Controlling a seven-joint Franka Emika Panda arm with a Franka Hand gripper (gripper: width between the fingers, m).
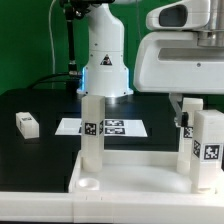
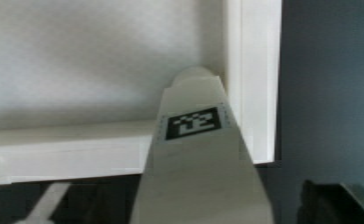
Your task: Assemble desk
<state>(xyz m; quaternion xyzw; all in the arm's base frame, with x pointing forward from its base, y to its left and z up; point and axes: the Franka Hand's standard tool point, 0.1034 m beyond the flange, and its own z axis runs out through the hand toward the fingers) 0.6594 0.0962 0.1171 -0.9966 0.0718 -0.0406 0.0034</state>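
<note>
The white rimmed tabletop (image 1: 140, 178) lies at the front, with an open round socket (image 1: 88, 184) at its near left corner. One white leg (image 1: 92, 130) stands upright on its left side. A second tagged leg (image 1: 208, 150) stands at the exterior view's right, under my gripper (image 1: 192, 108). Close beside it, another tagged white upright (image 1: 186, 128) is partly hidden. In the wrist view this leg (image 2: 200, 150) runs down to the tabletop's corner (image 2: 241, 100). My gripper (image 2: 197, 208) straddles its top, open, with dark gaps on both sides.
A loose white leg (image 1: 27, 124) lies on the black table at the exterior view's left. The marker board (image 1: 100, 127) lies flat behind the tabletop. The robot's white base (image 1: 105, 60) stands at the back.
</note>
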